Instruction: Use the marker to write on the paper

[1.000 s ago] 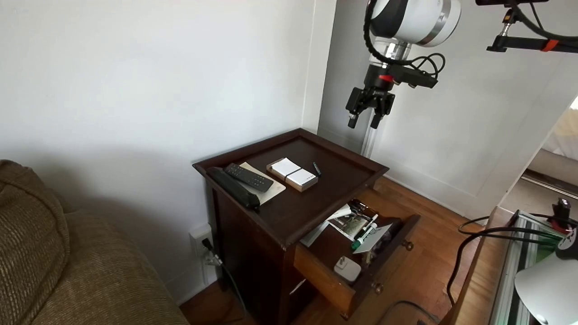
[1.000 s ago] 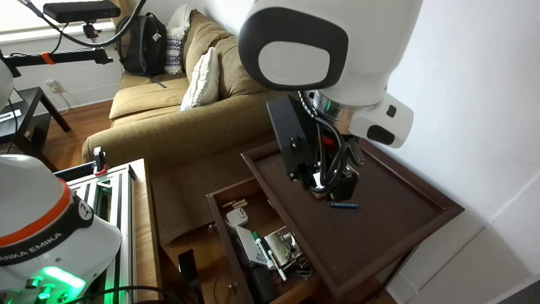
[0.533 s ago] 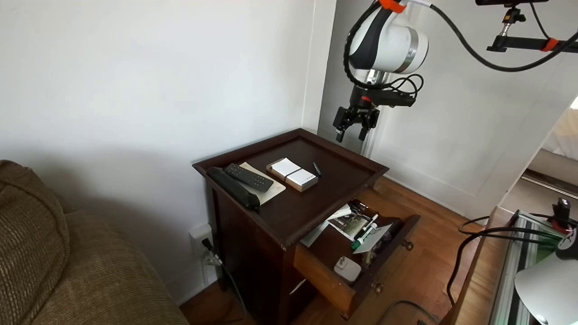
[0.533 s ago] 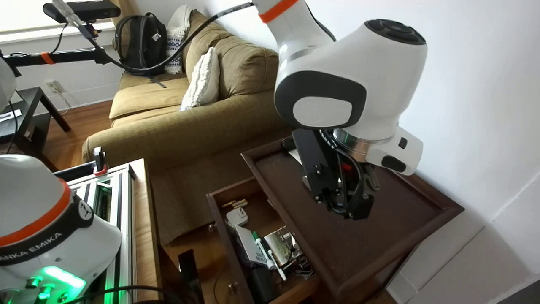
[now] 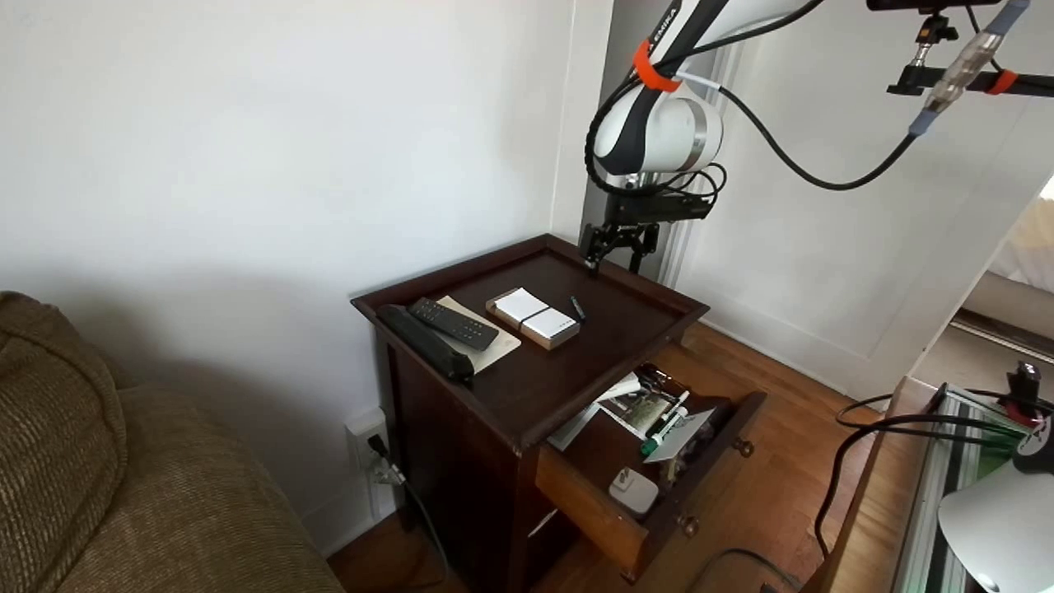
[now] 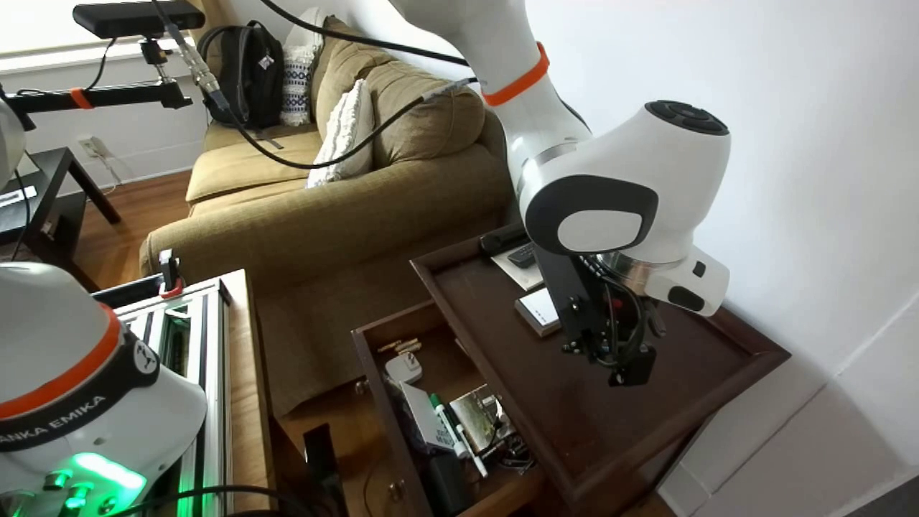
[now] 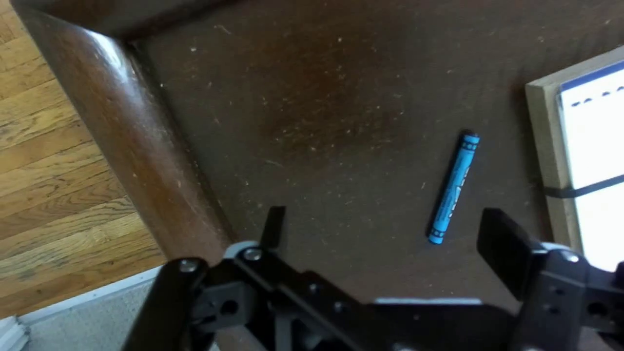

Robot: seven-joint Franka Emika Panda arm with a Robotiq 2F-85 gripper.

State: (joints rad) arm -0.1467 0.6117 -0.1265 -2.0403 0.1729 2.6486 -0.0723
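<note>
Marker (image 7: 453, 187): lying flat on table (image 7: 156, 180), btwn paper (image 7: 597, 146) and the edge away from sofa (image 5: 165, 502), nearer paper; not showing in an exterior view, prob. blocked by arm (image 6: 617, 165).
Gripper (image 5: 613, 269): hanging over table, seemingly twd that same edge; holding both fingers well apart, grasping nothing.
Gripper-to-marker: in wrist view, showing marker in the lane btwn fingers, off-center twd the paper-side finger (image 7: 504, 248), higher in view than both tips; how much ahead vs. simply below, can't tell.
Marker's long axis: running mostly crosswise to the fingers' closing line, leaning slightly, upper end twd paper; prob. asking for a shift paperward, little wrist turn, then descent.
Marker's body: showing slim cylinder, blue-wrapped, dark-banded nr both ends, crayon-like; carrying lettering too blurred to read.
Paper: topping brown block (image 7: 548, 126), crossed by dark band (image 7: 597, 186); showing white, flat, rect. face w/ bluish end strip + row of dark dots.
Table: presenting dark-brown, specked, scuffed wood; rising to rounded rim, catching shine nr one corner.
Remote (image 5: 454, 323): resting on cream sheet (image 5: 498, 346) nr sofa-side edge, beside black bar-shaped thing (image 5: 428, 344); looking matte, many-buttoned.
Drawer (image 5: 589, 502): jutting out below front edge; holding green-capped pen (image 5: 655, 445), plus white adapter (image 5: 634, 492).
Sofa: showing coarse, tan-brown weave.
</note>
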